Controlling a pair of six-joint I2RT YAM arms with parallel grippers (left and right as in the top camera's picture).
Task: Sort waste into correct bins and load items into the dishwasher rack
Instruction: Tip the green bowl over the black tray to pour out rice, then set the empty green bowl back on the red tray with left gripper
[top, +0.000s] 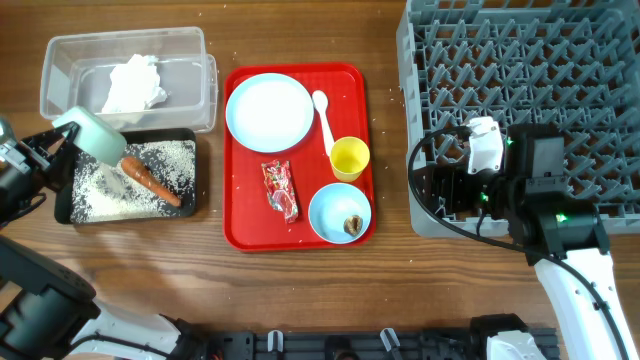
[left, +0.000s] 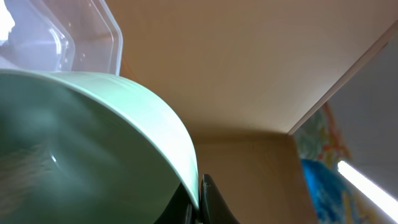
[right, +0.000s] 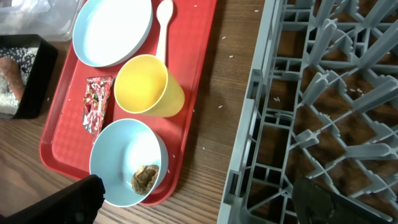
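Overhead shows the left gripper (top: 52, 145) clamped on the rim of a bowl (top: 97, 134), which is tipped over the black tray (top: 193, 170) near the tabletop's left edge. Rice (top: 100, 195) and a carrot (top: 150, 180) lie in that tray. In the left wrist view the jaws pinch the thin rim at the bottom.

The bowl looks like light, stiff, smooth plastic. Held by one rim point it could swing or slip, so I judge it wants a slow carry.

The right gripper (right: 202, 202) stands wide apart and empty over the rack's near-left corner.

On the red tray (top: 245, 215):
- The plate (top: 268, 112) is flat and best taken at its edge.
- The spoon (top: 322, 115) is thin and awkward to lift, so take the handle.
- The cup (top: 349, 158) offers its rim.
- The wrapper (top: 280, 190) is soft and crinkly, so pinch its middle.
- The second bowl (top: 340, 213), in the near-right corner, holds a lump (top: 353, 225).

A limp napkin (top: 135, 85) lies in the tub (top: 185, 60).

The wrapper's print is too small to read, and no brand or label shows elsewhere.
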